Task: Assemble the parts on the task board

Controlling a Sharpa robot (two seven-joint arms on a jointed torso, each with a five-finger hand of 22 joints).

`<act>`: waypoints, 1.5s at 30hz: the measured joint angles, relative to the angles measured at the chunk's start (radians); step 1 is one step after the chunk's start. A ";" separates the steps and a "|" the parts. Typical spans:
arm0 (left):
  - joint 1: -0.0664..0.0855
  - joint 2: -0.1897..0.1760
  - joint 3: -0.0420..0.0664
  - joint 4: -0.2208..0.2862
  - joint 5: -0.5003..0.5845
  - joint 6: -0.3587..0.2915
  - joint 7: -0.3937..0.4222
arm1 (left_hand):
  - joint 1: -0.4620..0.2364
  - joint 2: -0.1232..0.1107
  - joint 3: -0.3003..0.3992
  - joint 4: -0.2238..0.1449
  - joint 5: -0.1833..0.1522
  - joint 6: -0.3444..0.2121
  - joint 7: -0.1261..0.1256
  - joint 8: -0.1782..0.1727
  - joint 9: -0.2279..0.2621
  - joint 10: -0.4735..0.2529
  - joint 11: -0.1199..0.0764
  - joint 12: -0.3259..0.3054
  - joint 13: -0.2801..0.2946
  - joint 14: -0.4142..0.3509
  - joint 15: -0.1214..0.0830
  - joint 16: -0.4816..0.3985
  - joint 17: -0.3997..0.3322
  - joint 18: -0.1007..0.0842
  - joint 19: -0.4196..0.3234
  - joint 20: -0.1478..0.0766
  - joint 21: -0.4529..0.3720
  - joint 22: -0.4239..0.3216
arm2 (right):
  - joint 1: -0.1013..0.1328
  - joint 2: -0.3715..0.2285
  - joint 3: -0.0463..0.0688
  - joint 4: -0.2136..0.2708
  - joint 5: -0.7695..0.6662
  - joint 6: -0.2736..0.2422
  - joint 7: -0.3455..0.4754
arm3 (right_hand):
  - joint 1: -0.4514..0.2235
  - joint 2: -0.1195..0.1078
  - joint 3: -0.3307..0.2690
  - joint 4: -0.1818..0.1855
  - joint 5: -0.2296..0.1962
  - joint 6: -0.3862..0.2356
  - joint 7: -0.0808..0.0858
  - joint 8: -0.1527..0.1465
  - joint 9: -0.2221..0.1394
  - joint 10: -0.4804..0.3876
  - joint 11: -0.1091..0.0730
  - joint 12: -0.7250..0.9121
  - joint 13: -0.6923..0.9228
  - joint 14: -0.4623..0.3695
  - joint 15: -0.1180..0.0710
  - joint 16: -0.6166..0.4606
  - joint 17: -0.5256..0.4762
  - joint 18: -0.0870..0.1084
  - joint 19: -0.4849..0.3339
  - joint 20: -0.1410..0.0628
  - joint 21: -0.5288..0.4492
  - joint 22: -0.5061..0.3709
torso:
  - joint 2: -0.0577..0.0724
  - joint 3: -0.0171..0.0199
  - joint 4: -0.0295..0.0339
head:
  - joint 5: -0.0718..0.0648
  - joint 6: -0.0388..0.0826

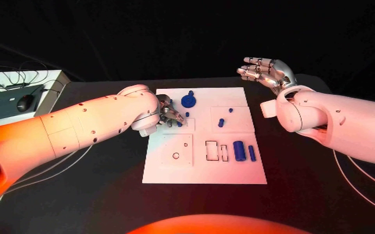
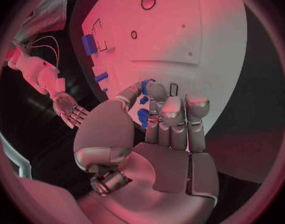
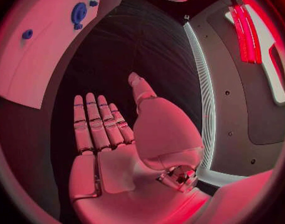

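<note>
The task board (image 1: pixel 205 173) is a white rectangular plate lying flat on the black bench (image 1: pixel 109 201), its long axis running from the near edge to the far edge. Small blue parts are spread over it: a round disc-shaped part (image 1: pixel 188 101) near the far edge, a short peg (image 1: pixel 221 122) right of the middle lying roughly near-to-far, and two cylinders (image 1: pixel 239 151) side by side in the near right area, their long axes also pointing near-to-far. Left of the cylinders are outlined rectangular slots (image 1: pixel 212 150), and a small round hole (image 1: pixel 176 155) sits in the near left panel.

The left hand (image 1: pixel 167 112) rests over the board's left edge, towards its far end. Its fingers (image 2: pixel 172 115) are curled together over a few small blue parts (image 2: pixel 143 115) at their tips; whether they actually grip one cannot be told.

The right hand (image 1: pixel 265 72) is raised beyond the board's far right corner, well apart from every part, palm turned inward, its fingers (image 3: pixel 92 122) straight, slightly apart and holding nothing.
</note>
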 measured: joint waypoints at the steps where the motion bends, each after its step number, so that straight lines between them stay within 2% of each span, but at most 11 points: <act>1: 0.000 0.000 0.000 0.000 0.001 0.000 0.000 | 0.004 -0.001 -0.003 0.003 0.000 0.000 0.000 0.000 -0.001 0.001 0.001 0.000 0.000 0.000 0.000 0.000 0.000 0.000 0.000 0.000 0.000 0.001 | 0.000 0.000 0.000 0.000 0.000 0.000 0.000 | 0.000 0.000 0.000 0.000 0.000 0.000 0.000 0.000 0.000 0.000 0.000 0.000 0.000 -0.001 0.001 0.000 0.000 0.000 0.000 0.000 0.000 0.000 | 0.000 0.0001 0.0000 | 0.000 0.000; 8: 0.000 0.001 0.000 -0.002 0.005 0.001 0.000 | 0.032 0.009 -0.078 0.045 0.000 0.000 0.000 0.000 -0.001 0.001 0.001 0.000 -0.001 0.000 0.000 0.000 -0.002 0.000 0.004 -0.004 -0.005 0.005 | 0.000 0.000 0.000 0.001 0.000 0.000 0.000 | -0.004 -0.004 0.000 0.000 0.000 0.000 0.000 0.000 0.000 0.000 0.000 0.000 -0.001 -0.001 0.001 0.000 0.000 0.000 -0.007 0.000 0.000 0.000 | 0.000 -0.0006 0.0006 | -0.001 -0.002; 20: -0.001 -0.005 0.001 0.000 0.007 0.001 0.000 | 0.042 0.009 -0.124 0.074 0.000 0.003 -0.003 0.000 0.000 0.001 0.001 0.004 -0.004 0.000 0.000 0.005 0.000 0.000 0.004 -0.004 -0.009 0.013 | -0.001 -0.002 0.000 0.001 -0.001 0.000 0.000 | -0.004 -0.004 0.000 0.000 0.000 0.000 0.000 0.000 0.000 0.000 0.000 0.000 -0.001 -0.001 0.001 0.000 0.000 0.000 -0.007 0.000 0.000 0.000 | 0.000 -0.0008 0.0004 | -0.001 -0.003; 23: -0.001 -0.009 0.003 0.002 0.007 0.001 0.000 | 0.046 0.012 -0.190 0.081 -0.003 0.004 -0.015 0.006 0.004 0.003 -0.001 0.008 -0.005 0.000 0.000 0.005 0.003 0.000 0.004 -0.004 -0.009 0.017 | -0.001 -0.003 0.000 0.001 -0.001 0.000 0.000 | -0.004 -0.004 0.000 0.000 0.000 -0.004 -0.004 0.000 0.000 -0.003 0.003 0.000 -0.001 -0.009 0.001 0.000 0.000 0.000 -0.007 0.000 0.000 0.000 | 0.000 -0.0010 0.0000 | -0.002 -0.003; 31: -0.001 -0.018 0.007 0.010 0.004 0.003 -0.001 | 0.063 0.030 -0.353 0.089 -0.011 0.009 -0.012 0.013 0.009 0.003 -0.001 0.014 -0.008 0.000 0.000 0.010 0.007 0.000 0.011 -0.003 -0.012 0.029 | -0.002 -0.004 0.000 0.001 -0.002 0.000 0.000 | -0.004 -0.004 0.000 0.000 0.000 -0.004 -0.004 0.000 0.000 -0.003 0.004 0.000 -0.001 -0.012 0.005 -0.004 0.000 0.000 -0.007 0.000 0.000 -0.001 | 0.000 -0.0012 0.0000 | -0.004 -0.003; 33: -0.001 -0.021 0.007 0.013 0.003 0.004 -0.001 | 0.061 0.045 -0.427 0.091 -0.016 0.009 -0.012 0.018 0.014 0.003 -0.001 0.017 -0.009 0.000 0.000 0.014 0.009 0.000 0.011 -0.003 -0.012 0.032 | -0.002 -0.004 0.000 0.001 -0.002 0.000 0.000 | -0.004 -0.004 0.000 0.000 0.000 -0.004 -0.004 0.000 0.000 -0.003 0.004 0.000 -0.001 -0.012 0.005 -0.004 0.000 0.000 -0.007 0.000 0.000 -0.001 | 0.000 -0.0018 0.0000 | -0.004 -0.003; 35: -0.001 -0.023 0.007 0.015 0.002 0.005 -0.001 | 0.058 0.060 -0.509 0.095 -0.036 0.011 -0.010 0.018 0.016 0.003 -0.001 0.017 -0.010 0.000 0.000 0.014 0.009 0.000 0.011 -0.003 -0.012 0.035 | -0.003 -0.004 0.000 0.001 -0.002 0.000 0.000 | -0.004 -0.004 0.000 0.000 0.000 -0.004 -0.004 0.000 0.000 -0.003 0.004 0.000 -0.001 -0.016 0.000 -0.004 0.000 0.000 -0.011 0.003 0.000 -0.001 | 0.000 -0.0019 0.0004 | -0.005 -0.003; 37: -0.001 -0.025 0.008 0.017 0.002 0.005 -0.001 | 0.056 0.062 -0.542 0.103 -0.084 0.012 -0.009 0.018 0.016 0.003 -0.001 0.017 -0.010 0.000 0.000 0.014 0.010 0.000 0.011 -0.003 -0.012 0.037 | -0.003 -0.005 0.000 0.001 -0.002 0.000 0.000 | -0.004 -0.004 0.000 0.000 0.000 -0.004 -0.004 0.000 -0.001 -0.003 0.004 0.000 -0.001 -0.016 0.000 -0.004 -0.001 0.000 -0.011 0.004 0.000 -0.001 | 0.000 -0.0018 0.0006 | -0.005 -0.003; 41: -0.001 -0.028 0.009 0.025 0.003 0.005 -0.001 | 0.056 0.062 -0.557 0.117 -0.175 0.012 -0.009 0.018 0.017 0.003 -0.001 0.022 -0.010 0.000 0.000 0.014 0.010 0.000 0.014 0.000 -0.012 0.038 | -0.004 -0.005 0.000 0.001 -0.003 0.000 0.000 | -0.004 -0.004 0.000 0.000 0.000 -0.004 -0.004 0.000 -0.001 -0.003 0.004 0.000 -0.001 -0.016 0.001 -0.004 -0.001 0.000 -0.011 0.003 0.000 -0.001 | -0.001 -0.0008 0.0009 | -0.006 -0.003; 43: -0.002 -0.031 0.012 0.030 0.004 0.005 -0.001 | 0.055 0.062 -0.551 0.128 -0.195 0.011 -0.008 0.018 0.018 0.003 -0.001 0.022 -0.010 0.000 0.000 0.014 0.010 0.000 0.014 0.000 -0.012 0.038 | -0.004 -0.005 0.000 0.001 -0.003 0.000 0.000 | -0.004 -0.004 0.000 0.000 0.000 -0.004 -0.004 0.000 -0.001 -0.003 0.004 0.000 -0.001 -0.016 0.001 -0.004 -0.001 0.000 -0.011 0.004 0.000 -0.001 | 0.000 -0.0006 0.0006 | -0.005 -0.002; 45: -0.004 -0.036 0.025 0.036 0.006 0.005 0.000 | 0.055 0.054 -0.544 0.140 -0.200 0.003 0.001 0.018 0.020 -0.006 -0.003 0.022 -0.010 0.000 0.000 0.014 0.003 0.000 0.014 0.000 -0.021 0.039 | -0.004 -0.005 0.000 0.000 -0.003 0.000 0.000 | -0.004 -0.004 0.000 0.000 0.000 -0.004 -0.004 0.000 -0.001 -0.003 0.004 0.000 -0.001 -0.016 0.001 -0.004 -0.001 0.000 -0.011 0.004 0.000 -0.001 | 0.000 -0.0006 0.0006 | -0.004 -0.001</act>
